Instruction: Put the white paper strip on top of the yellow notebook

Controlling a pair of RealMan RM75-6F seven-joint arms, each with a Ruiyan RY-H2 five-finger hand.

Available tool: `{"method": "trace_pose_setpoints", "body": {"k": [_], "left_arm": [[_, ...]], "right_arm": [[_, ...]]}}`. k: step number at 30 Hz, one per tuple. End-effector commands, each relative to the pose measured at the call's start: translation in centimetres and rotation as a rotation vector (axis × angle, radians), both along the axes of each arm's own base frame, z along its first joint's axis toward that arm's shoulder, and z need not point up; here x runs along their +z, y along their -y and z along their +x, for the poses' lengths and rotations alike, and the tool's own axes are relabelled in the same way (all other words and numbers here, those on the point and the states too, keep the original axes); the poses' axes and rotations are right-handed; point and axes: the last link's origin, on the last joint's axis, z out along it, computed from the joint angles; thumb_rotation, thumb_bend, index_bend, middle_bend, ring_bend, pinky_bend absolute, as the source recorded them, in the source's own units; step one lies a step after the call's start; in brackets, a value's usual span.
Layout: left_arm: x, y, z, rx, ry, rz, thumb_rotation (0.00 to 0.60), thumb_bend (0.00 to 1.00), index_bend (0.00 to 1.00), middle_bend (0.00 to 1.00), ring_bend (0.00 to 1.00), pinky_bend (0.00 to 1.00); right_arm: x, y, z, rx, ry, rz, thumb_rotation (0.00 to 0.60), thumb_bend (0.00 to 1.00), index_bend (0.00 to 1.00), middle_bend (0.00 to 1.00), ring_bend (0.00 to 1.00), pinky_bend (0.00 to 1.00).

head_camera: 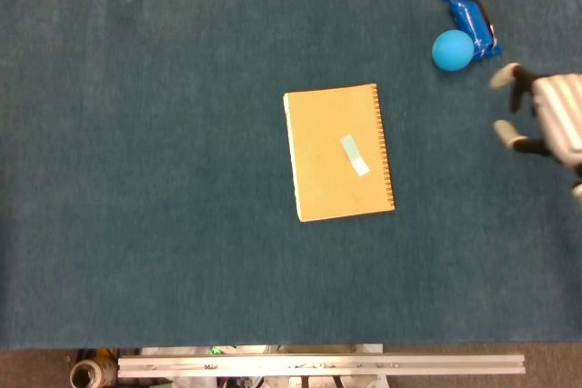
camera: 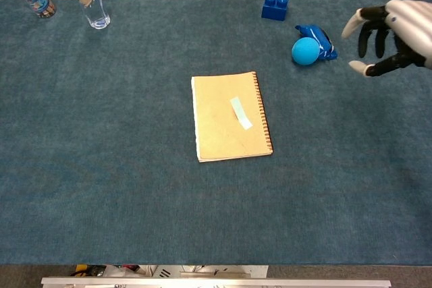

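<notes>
Nearest the robot, the yellow notebook (camera: 231, 117) lies flat on the blue tabletop (camera: 121, 166), its spiral edge facing the robot's right. The white paper strip (camera: 240, 112) rests on its cover, right of centre, long axis running diagonally from far-left to near-right, so the placement looks done. Farther back and well off to the right, the right robot hand (camera: 388, 35) hovers with fingers spread, holding nothing; the strip lies to its left and nearer the robot. The left robot hand shows in neither view.
</notes>
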Motion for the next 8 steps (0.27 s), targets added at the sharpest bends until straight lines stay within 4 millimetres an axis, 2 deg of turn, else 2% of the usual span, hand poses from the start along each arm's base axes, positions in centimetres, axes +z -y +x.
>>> {"method": "trace_pose_setpoints", "body": {"k": [1, 8], "left_arm": [[-0.3, -0.2, 0.1, -0.005, 0.003, -0.007, 0.6, 0.26, 0.17, 0.31, 0.28, 0.23], [-0.7, -0.7, 0.8, -0.028, 0.005, -0.012, 0.6, 0.26, 0.17, 0.31, 0.28, 0.23]], "right_arm": [[2.4, -1.6, -2.1, -0.015, -0.034, -0.092, 0.59, 0.23, 0.39, 0.54, 0.54, 0.75], [5.5, -5.2, -5.7, -0.088, -0.05, -0.236, 0.591, 0.23, 0.38, 0.53, 0.53, 0.72]]}}
